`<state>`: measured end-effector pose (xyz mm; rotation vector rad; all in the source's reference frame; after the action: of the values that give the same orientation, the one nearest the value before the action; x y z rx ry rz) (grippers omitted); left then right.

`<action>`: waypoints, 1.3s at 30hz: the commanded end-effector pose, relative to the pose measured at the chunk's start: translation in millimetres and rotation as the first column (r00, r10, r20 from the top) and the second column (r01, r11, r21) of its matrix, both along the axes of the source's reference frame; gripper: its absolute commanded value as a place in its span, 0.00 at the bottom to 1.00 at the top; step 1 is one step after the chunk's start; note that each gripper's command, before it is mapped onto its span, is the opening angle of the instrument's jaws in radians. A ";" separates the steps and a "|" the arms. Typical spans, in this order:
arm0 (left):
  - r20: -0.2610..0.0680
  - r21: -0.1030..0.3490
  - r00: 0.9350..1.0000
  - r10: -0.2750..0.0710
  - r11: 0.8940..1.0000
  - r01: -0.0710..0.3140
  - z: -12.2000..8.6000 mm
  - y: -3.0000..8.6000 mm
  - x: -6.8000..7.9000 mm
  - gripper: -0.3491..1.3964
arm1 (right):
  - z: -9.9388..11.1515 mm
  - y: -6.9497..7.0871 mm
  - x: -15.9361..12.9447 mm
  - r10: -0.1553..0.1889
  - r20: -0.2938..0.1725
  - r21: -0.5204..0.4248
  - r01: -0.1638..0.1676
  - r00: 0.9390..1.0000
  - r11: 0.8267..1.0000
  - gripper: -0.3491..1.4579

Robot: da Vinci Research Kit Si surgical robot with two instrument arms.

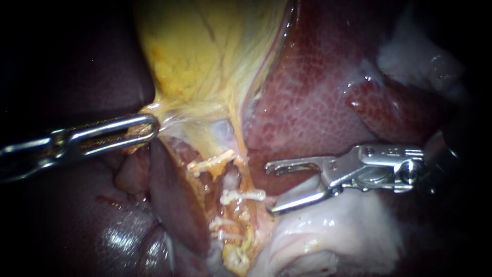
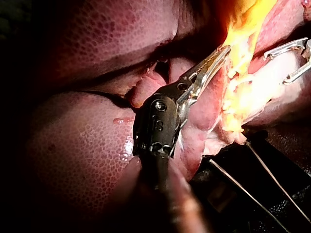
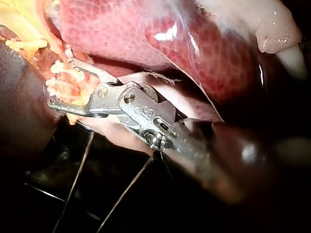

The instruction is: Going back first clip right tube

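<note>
Placement appears to be finished: a white clip [image 1: 245,195] is seen seated across the right tube [image 1: 231,180], just beside the tips of the right instrument [image 1: 268,189]. Its jaws are spread wide with nothing between them and are not touching the clip. What is left, it is judged, is only the retreat of that instrument from the tube, back along its own shaft toward the right. Another clip [image 1: 210,164] is seen on the neighbouring tube to the left, and further clips [image 1: 223,224] lie lower down, so the dissected field is crowded. The left instrument [image 1: 154,125] is clamped on the yellow lower edge of the gallbladder [image 1: 205,46], which is drawn taut toward the left so that the tubes are laid open. Room for withdrawal is bounded by the liver [image 1: 318,102] above the open jaws and by a pale fold of tissue [image 1: 333,225] under the lower jaw; whether jaw and fold touch cannot be settled. Between these, a narrow channel is open behind the jaws. The lower jaw tip is the edge to be watched, since it lies near the clipped tube.
</note>
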<state>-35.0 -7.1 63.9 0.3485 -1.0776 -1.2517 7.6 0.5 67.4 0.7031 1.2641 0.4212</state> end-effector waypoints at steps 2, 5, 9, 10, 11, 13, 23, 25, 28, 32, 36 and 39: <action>0.000 0.000 1.000 0.000 1.000 0.000 0.0 0.0 0.0 0.00 | -1.7 0.8 -0.6 0.016 0.006 -0.018 -0.016 1.000 1.000 0.52; 0.000 0.000 1.000 0.000 1.000 0.000 0.0 0.0 -0.1 0.00 | -3.6 1.7 -1.4 0.030 0.010 -0.035 -0.030 0.999 0.999 0.52; -0.001 -0.001 1.000 -0.001 1.000 0.001 0.1 -0.1 -0.2 0.00 | -5.3 2.7 -2.6 0.050 0.016 -0.050 -0.049 0.999 0.998 0.52; -0.001 -0.002 1.000 -0.001 1.000 0.001 0.2 -0.1 -0.3 0.00 | -5.6 3.0 -2.9 0.052 0.017 -0.059 -0.051 0.998 0.997 0.52; -0.002 -0.003 1.000 -0.002 1.000 0.002 0.4 -0.2 -0.4 0.00 | -5.7 3.1 -3.1 0.055 0.019 -0.058 -0.054 0.998 0.997 0.52; -0.004 -0.005 1.000 -0.004 1.000 0.004 0.8 -0.4 -0.8 0.00 | -5.8 3.2 -3.4 0.057 0.021 -0.057 -0.056 0.998 0.997 0.52; -0.033 -0.001 0.999 0.029 1.000 -0.029 5.9 -1.3 -4.7 0.00 | -5.7 3.0 -3.4 0.060 0.022 -0.059 -0.058 0.998 0.997 0.52; -0.035 0.003 0.999 0.037 0.999 -0.037 6.6 -1.4 -5.9 0.00 | -5.7 3.0 -3.4 0.057 0.021 -0.058 -0.056 0.998 0.997 0.52; -0.033 0.007 0.998 0.049 0.999 -0.049 7.3 -1.5 -7.7 0.00 | -5.7 3.0 -3.4 0.057 0.021 -0.059 -0.056 0.998 0.997 0.52; -0.027 0.010 0.998 0.063 0.998 -0.063 7.8 -1.9 -9.1 0.00 | -5.7 3.0 -3.4 0.057 0.021 -0.059 -0.056 0.998 0.997 0.52; -0.029 0.010 0.997 0.065 0.998 -0.065 7.7 -2.1 -9.5 0.00 | -5.7 3.0 -3.4 0.057 0.021 -0.058 -0.056 0.998 0.997 0.52; -0.028 0.011 0.997 0.066 0.998 -0.066 7.7 -2.1 -9.4 0.00 | -5.7 3.0 -3.4 0.057 0.021 -0.058 -0.056 0.998 0.997 0.52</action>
<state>-44.4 -9.2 71.7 0.3690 -1.0280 -1.2002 4.2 3.5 61.7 0.6134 1.2725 0.4358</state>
